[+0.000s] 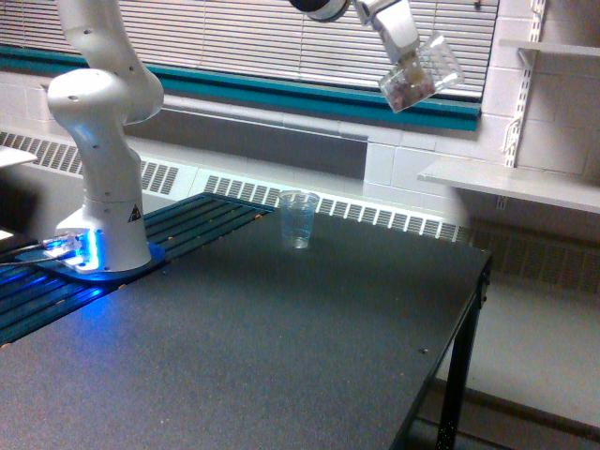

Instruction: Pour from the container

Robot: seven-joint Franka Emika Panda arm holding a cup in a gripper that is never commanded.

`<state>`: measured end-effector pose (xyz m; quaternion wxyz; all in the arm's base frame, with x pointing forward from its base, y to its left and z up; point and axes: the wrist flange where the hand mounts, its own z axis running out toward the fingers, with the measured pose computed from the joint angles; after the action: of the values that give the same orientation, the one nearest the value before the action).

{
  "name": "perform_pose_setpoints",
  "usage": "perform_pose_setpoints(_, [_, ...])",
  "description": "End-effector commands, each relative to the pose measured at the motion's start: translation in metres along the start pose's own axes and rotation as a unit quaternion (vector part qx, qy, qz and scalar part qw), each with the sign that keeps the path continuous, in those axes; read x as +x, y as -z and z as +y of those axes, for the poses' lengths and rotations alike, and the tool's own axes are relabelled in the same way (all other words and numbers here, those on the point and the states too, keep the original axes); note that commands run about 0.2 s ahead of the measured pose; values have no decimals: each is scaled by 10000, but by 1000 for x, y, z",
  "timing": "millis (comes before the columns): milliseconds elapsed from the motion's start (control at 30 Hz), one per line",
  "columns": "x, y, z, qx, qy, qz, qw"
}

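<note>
Exterior view. The pincer (398, 42) is high at the top of the frame, in front of the window blinds (244, 37), and is clenched on the container (420, 73). The container hangs in the air, well above the desk (281, 356) and toward the exterior view's right. It is tilted: its long axis runs on a slant, the mouth end up and toward the exterior view's right, the base down and toward the left. Small brownish contents sit at the lower end; what they are is too small to tell. The clear walls show the blinds and the teal sill band (281, 94) behind them.

On the desk, a taller clear cup (298, 218) stands upright near the far edge, mouth up, apparently empty. It is well below the container and to the exterior view's left of it; the two are well apart. Nothing lies between them but open air.

The arm's white base column (103, 159) stands at the exterior view's left on a round foot with a blue light (80, 248) glowing at it. It rests on a dark slatted surface (178, 234) adjoining the desk's left edge. A radiator grille (375, 216) runs along the wall behind the cup. A white shelf (511, 183) juts from the wall at the exterior view's right, clear of the container. The dark desk surface near the cup carries nothing else.
</note>
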<state>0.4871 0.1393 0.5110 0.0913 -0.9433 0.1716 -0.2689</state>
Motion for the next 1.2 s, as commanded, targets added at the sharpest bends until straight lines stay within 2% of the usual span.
perform_pose_setpoints(33, [-39,6,-19,96,504,-35,9987])
perform_pose_setpoints(433, [-116,4,-22,-43,1077,-282,9938])
perform_pose_setpoints(800, [-182,-4,-6,-180,1273,-661,9895])
perform_pose_setpoints(1200, [-243,-16,4,-324,1518,-1100,9817])
